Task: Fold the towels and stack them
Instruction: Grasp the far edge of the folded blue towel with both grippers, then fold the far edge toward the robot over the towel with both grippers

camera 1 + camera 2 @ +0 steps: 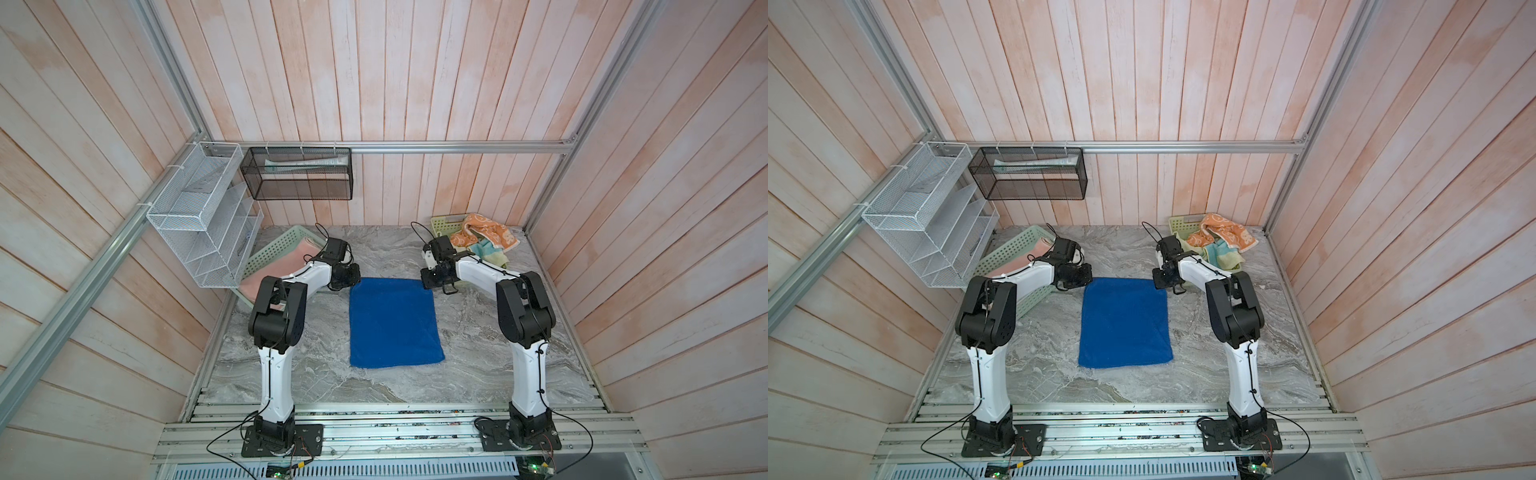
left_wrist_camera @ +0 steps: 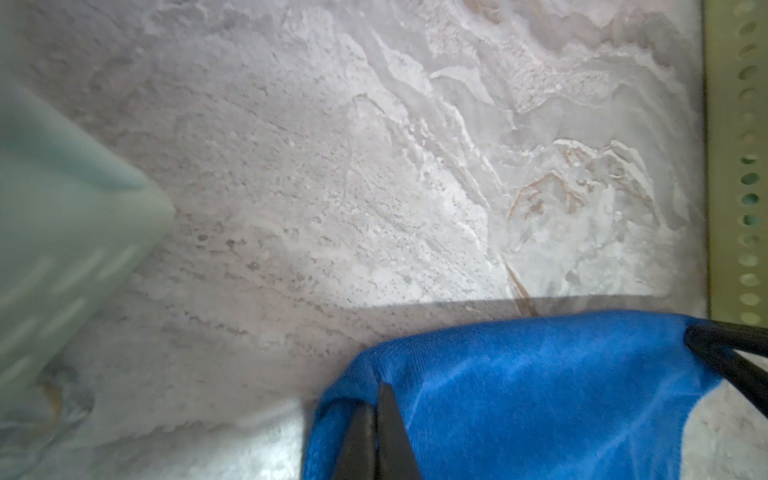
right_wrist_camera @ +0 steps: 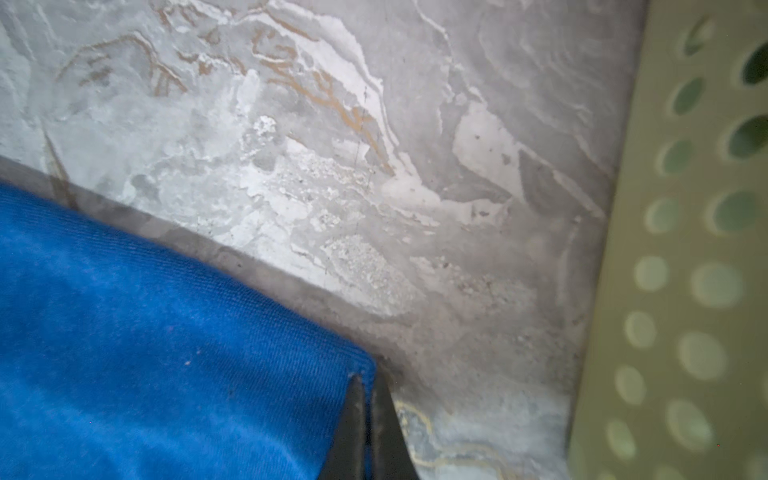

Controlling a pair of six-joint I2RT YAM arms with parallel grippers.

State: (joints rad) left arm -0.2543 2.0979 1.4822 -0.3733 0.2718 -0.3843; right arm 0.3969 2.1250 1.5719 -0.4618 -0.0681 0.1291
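blue towel (image 1: 395, 322) lies flat & open on the tabletop (image 1: 478, 332), btw the two arms, long side running away from the bases. no fold in it yet. left hand (image 2: 376, 399) is pinched shut on one far corner, right hand (image 3: 368, 386) pinched shut on the other. both wrist views show dark fingers closed w/ blue cloth btw them, and the corners seem a bit raised off the stone. near edge lies free.

outward: pink towel (image 1: 286, 259) lies in the mint basket (image 1: 270, 249) at far left. it looks flat & folded, so prob. done, tho the arm hides part of it. orange towel (image 1: 486, 235) & yellow towel (image 1: 492, 254) sit crumpled in & over the green basket (image 1: 442, 220) at far right, untouched.

progress, my read: early-ish. one of four seems done, blue is at its first fold, two more left to fetch, fold & stack.
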